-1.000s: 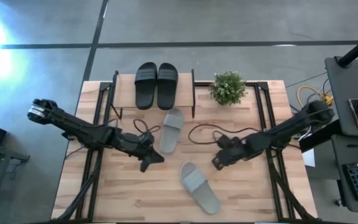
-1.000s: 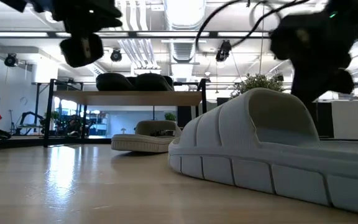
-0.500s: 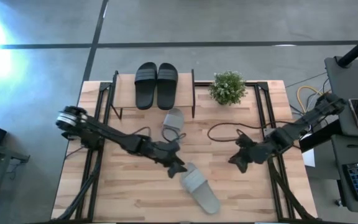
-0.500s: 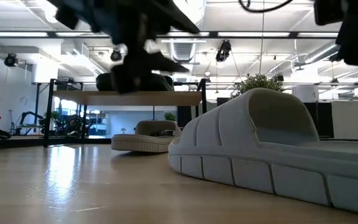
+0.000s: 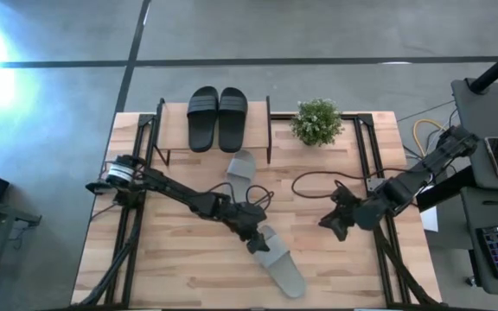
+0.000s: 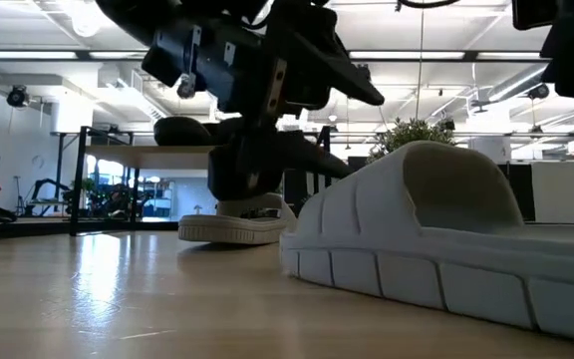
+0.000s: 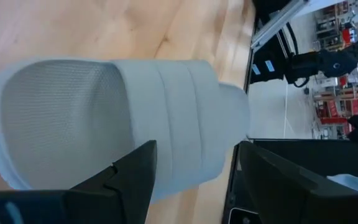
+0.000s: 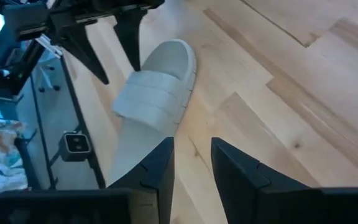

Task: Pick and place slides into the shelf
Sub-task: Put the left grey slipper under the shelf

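Note:
A light grey slide [image 5: 280, 262] lies on the table near the front, sole down; it also shows in the low view [image 6: 436, 249] and the right wrist view [image 8: 151, 99]. My left gripper [image 5: 256, 240] is open and low over its far end, one finger over the wide strap [image 7: 179, 118], the other off beside it. A second grey slide [image 5: 241, 166] lies at the shelf's near side, its far end under the top board. The black pair [image 5: 217, 117] rests on the shelf's top board [image 5: 173, 130]. My right gripper [image 5: 328, 223] is open and empty, right of the near slide. My left gripper [image 7: 194, 149] comes down slanting from the table's left, with its fingers [image 7: 135, 177] above and beside the strap of the near grey slide. I cannot tell whether they touch it. The slide lies flat on the table.
A potted plant [image 5: 316, 121] stands at the back, right of the shelf. Black cables [image 5: 305, 181] loop over the table's middle. Black metal frames [image 5: 372, 164] run along both sides of the table. Bare wood lies at the front left.
My left gripper has swung from beside the far grey slide toward the table's near right, down to the near grey slide's strap end. My right gripper has drawn back toward the table's right edge.

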Robot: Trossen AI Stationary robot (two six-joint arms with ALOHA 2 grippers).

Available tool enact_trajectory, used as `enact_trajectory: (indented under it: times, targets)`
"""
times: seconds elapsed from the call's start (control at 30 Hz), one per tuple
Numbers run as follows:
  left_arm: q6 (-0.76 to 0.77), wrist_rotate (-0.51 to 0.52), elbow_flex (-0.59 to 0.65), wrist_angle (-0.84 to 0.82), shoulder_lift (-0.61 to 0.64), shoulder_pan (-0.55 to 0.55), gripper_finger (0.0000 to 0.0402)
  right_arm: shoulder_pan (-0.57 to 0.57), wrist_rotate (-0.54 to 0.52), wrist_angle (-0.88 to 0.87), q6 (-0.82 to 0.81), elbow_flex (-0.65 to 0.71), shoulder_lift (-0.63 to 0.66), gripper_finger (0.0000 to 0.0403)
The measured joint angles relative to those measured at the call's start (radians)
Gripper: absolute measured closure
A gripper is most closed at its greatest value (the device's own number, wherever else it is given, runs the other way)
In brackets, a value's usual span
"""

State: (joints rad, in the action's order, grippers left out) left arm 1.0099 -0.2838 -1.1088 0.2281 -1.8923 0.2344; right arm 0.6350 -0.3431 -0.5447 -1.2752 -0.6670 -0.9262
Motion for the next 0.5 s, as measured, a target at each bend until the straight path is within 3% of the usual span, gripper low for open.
enact_trajectory:
  times: [0.5]
  targets:
    - [-0.047, 0.029, 0.002, -0.079, 0.001, -0.015, 0.0187, 0.0, 0.002, 0.002, 0.001, 0.0, -0.104, 0.0307]
